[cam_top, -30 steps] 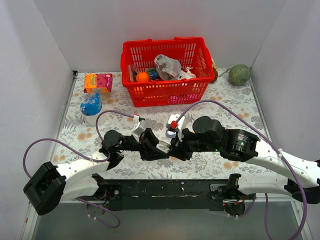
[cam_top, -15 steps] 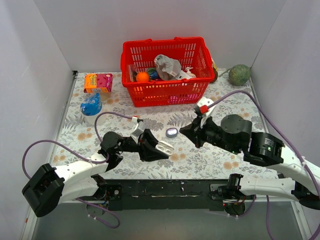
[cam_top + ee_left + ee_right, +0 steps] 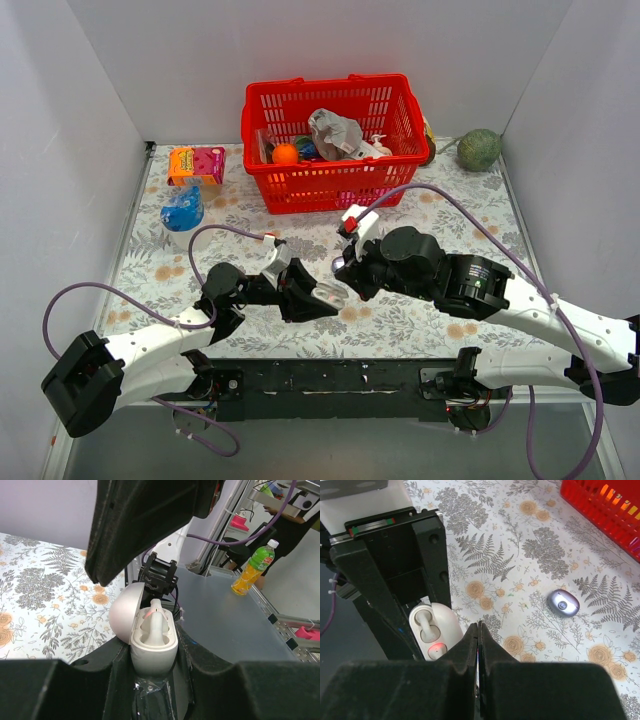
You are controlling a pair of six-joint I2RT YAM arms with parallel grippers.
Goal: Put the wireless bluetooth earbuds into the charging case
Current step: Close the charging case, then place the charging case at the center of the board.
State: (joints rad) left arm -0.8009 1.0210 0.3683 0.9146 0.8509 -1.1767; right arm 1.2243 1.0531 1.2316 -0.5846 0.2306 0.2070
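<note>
Plain white walls close in three sides of a table covered with a fern-and-flower cloth. A red basket full of odds and ends stands at the far edge. Beyond the table's near edge, the left wrist view shows a grey bench with a bottle of orange drink on it. The left gripper is clamped on the open white charging case. A pale earbud sits in it beside a small red light. The right gripper hangs just above the case, its fingers pressed together. A silver-purple object lies on the cloth nearby.
</note>
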